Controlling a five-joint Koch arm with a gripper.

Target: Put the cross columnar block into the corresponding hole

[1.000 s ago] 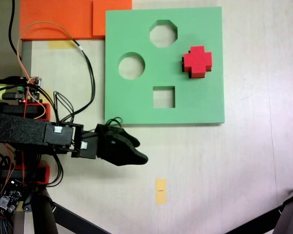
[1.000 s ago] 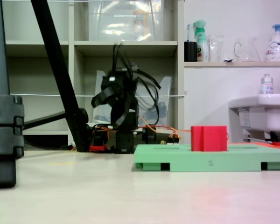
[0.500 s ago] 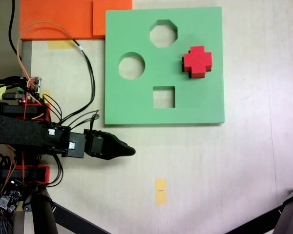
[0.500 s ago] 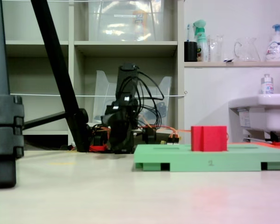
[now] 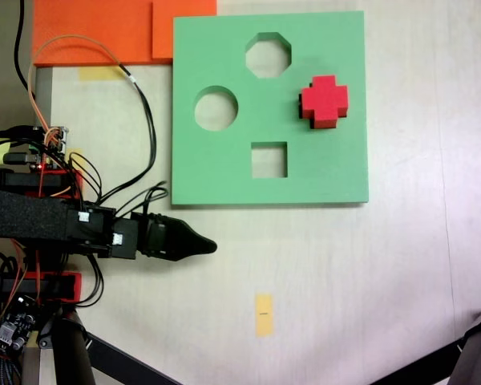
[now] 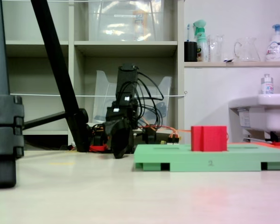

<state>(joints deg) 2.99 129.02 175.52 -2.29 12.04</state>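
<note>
The red cross columnar block (image 5: 324,99) stands upright in the right part of the green foam board (image 5: 224,48). It fills the corresponding hole, whose outline is hidden under it. In the low fixed view the block (image 6: 208,138) rises well above the board (image 6: 196,162). My gripper (image 5: 213,246) lies low over the table, below the board's lower left corner and far from the block. It tapers to a single dark point with nothing in it, and in the low view the gripper (image 6: 120,153) shows no gap between its jaws.
The board also has octagonal (image 5: 268,54), round (image 5: 216,108) and square (image 5: 268,160) cutouts. Orange foam sheets (image 5: 96,30) lie at the top left. Cables and the arm's base (image 5: 40,180) sit at the left. A yellow tape mark (image 5: 263,313) is on the table. Tripod legs (image 5: 104,357) cross the bottom.
The gripper has rolled from a broad shape to a narrow point, drawn back to the left and sunk toward the table. The block and the board have not moved.
</note>
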